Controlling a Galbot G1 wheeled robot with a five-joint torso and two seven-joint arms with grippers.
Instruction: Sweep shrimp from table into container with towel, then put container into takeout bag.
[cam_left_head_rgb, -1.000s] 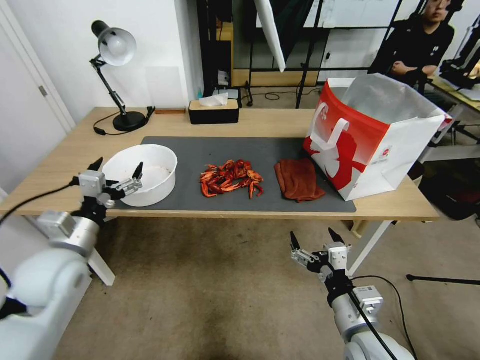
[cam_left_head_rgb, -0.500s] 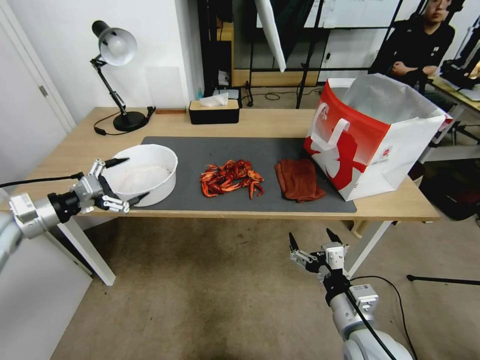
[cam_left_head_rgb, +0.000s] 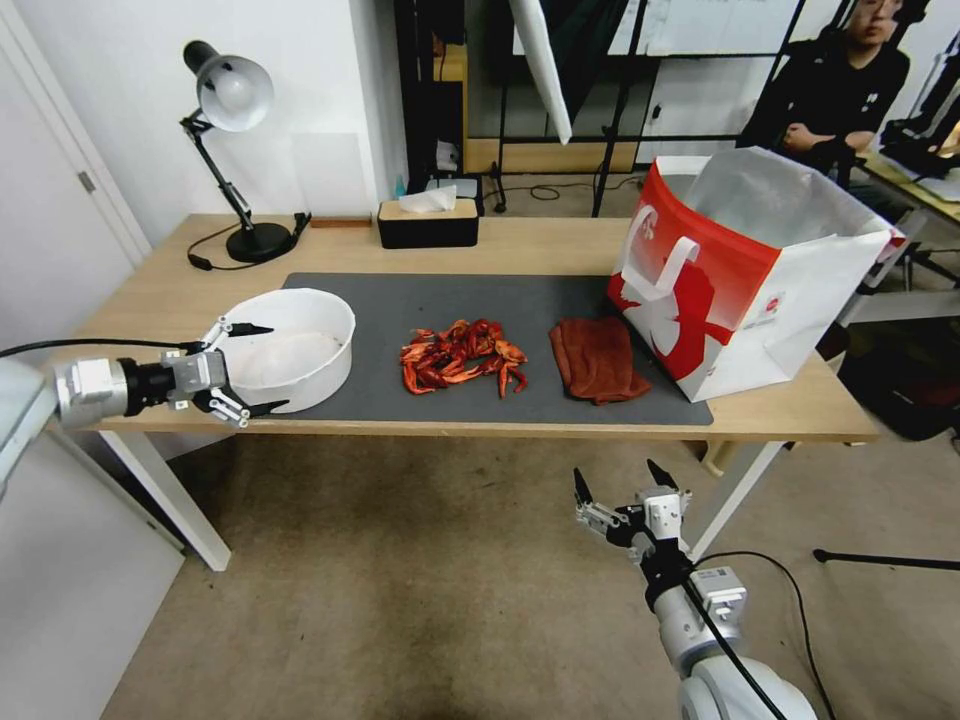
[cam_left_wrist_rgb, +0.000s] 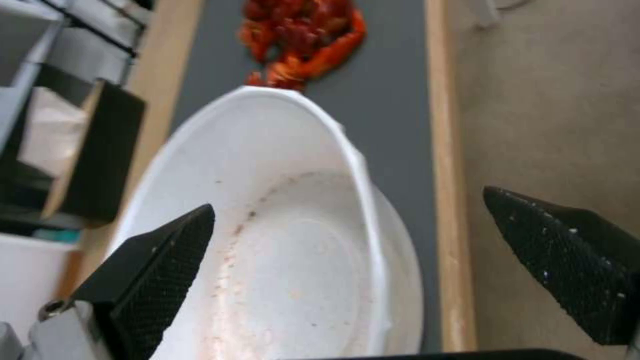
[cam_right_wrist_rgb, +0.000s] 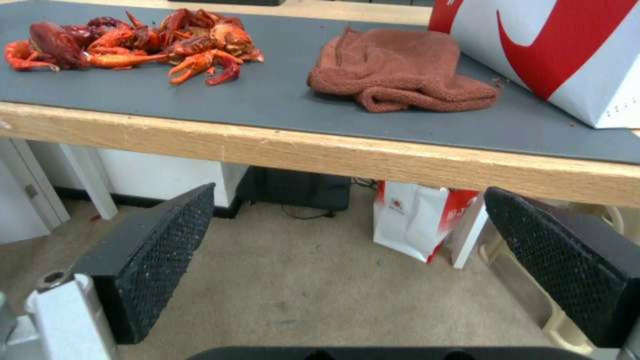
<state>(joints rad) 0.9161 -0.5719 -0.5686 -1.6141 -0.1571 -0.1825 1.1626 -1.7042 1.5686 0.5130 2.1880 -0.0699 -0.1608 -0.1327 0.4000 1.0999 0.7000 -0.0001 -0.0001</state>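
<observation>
The white container (cam_left_head_rgb: 300, 345) stands at the left end of the grey mat (cam_left_head_rgb: 450, 295) on the table (cam_left_head_rgb: 560, 245). My left gripper (cam_left_head_rgb: 276, 366) reaches in slanting down from the left and is open. In the left wrist view one of its fingers (cam_left_wrist_rgb: 160, 255) is over the container's (cam_left_wrist_rgb: 287, 240) inside and the other is outside the near wall. The shrimp (cam_left_head_rgb: 460, 366) lie heaped mid-mat, with the rust-red towel (cam_left_head_rgb: 597, 358) to their right. Beyond the towel stands the takeout bag (cam_left_head_rgb: 745, 270), mouth open. My right gripper (cam_left_head_rgb: 617, 474) hangs open below the table's front edge, facing the towel (cam_right_wrist_rgb: 400, 75) and the shrimp (cam_right_wrist_rgb: 140, 42).
A desk lamp (cam_left_head_rgb: 235, 100) and a black tissue box (cam_left_head_rgb: 428, 222) stand along the table's back edge. The wooden front edge (cam_right_wrist_rgb: 333, 155) is above the right gripper's fingers. A small red and white bag (cam_right_wrist_rgb: 413, 225) sits on the carpet under the table.
My left arm has swung out to the left and dropped lower. Its gripper has turned to slant down and now straddles the container's near left wall. The right gripper has barely shifted.
</observation>
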